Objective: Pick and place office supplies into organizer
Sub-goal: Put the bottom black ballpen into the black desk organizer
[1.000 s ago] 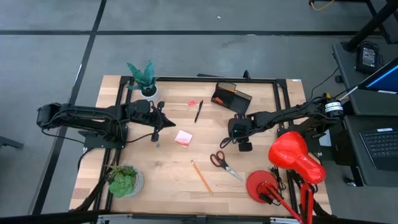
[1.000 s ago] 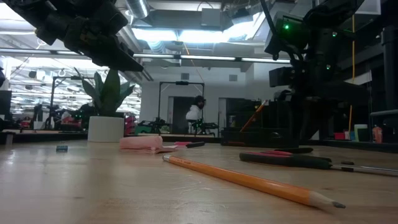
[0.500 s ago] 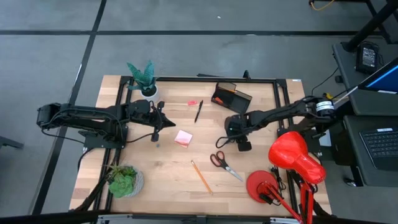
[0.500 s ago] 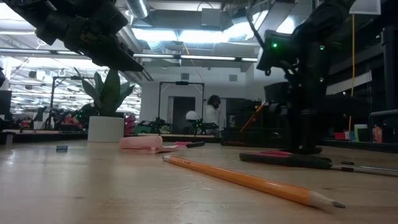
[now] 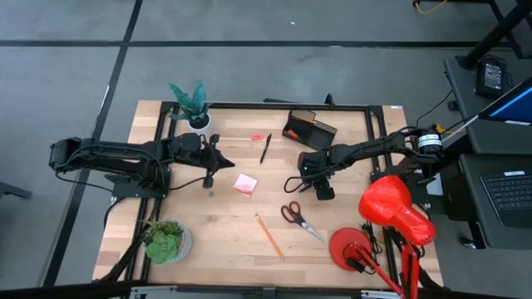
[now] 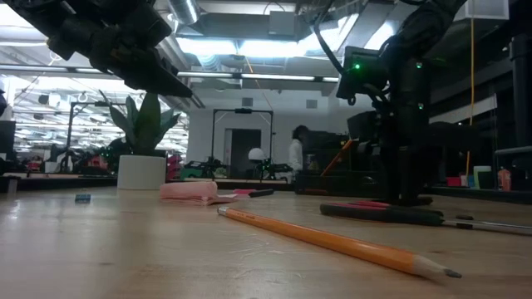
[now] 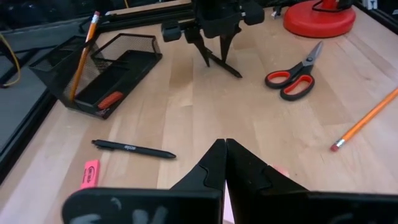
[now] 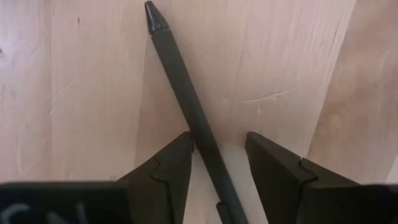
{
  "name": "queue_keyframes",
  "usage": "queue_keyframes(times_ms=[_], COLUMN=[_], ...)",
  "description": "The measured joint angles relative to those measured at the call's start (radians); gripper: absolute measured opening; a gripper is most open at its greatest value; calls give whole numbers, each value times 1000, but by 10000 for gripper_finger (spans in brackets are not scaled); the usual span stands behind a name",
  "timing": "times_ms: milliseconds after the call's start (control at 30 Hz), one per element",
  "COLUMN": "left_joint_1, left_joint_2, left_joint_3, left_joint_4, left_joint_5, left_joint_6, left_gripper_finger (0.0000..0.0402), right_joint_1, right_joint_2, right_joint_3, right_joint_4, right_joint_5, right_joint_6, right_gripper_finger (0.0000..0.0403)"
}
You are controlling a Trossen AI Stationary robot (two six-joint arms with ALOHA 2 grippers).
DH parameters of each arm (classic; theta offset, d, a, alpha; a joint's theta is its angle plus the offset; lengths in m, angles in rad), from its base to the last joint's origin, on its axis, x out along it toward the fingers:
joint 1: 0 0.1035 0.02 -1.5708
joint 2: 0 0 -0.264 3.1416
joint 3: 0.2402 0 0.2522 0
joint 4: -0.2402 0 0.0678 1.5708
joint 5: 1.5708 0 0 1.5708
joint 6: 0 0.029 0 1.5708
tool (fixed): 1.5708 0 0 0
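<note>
Relative to the organizer [image 5: 309, 129]: scissors [image 5: 299, 218] lie well in front, sticky-note pad [image 5: 244, 184] front-left, pen [image 5: 265, 149] just left, eraser [image 5: 257, 137] beyond it.

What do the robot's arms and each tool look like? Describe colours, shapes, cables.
Both arms are dark, jointed links with black cables alongside. The left tool has two black tapered fingers; the right tool has two black angular fingers. A green light glows on the right arm.

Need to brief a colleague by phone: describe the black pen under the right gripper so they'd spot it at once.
Find the black mesh organizer holding an orange pencil; beside it the right gripper points down, fingers open. The pen lies flat on the wood between those fingers, towards the red-handled scissors. The other black pen lies alone, near a pink eraser.
</note>
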Motion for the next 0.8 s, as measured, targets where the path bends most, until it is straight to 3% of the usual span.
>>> queue_keyframes(times_ms=[500, 800], left_joint_1=[0, 0], left_joint_2=[0, 0], left_joint_3=[0, 0], left_joint_4=[0, -7], left_joint_5=[-2, -2], left_joint_6=[0, 1], left_gripper_finger=[2, 2], right_joint_1=[-1, -1], right_joint_2=[0, 0], right_joint_3=[0, 0], right_joint_4=[14, 11], right_joint_5=[18, 15], right_joint_6=[0, -3], right_gripper_finger=[39, 33])
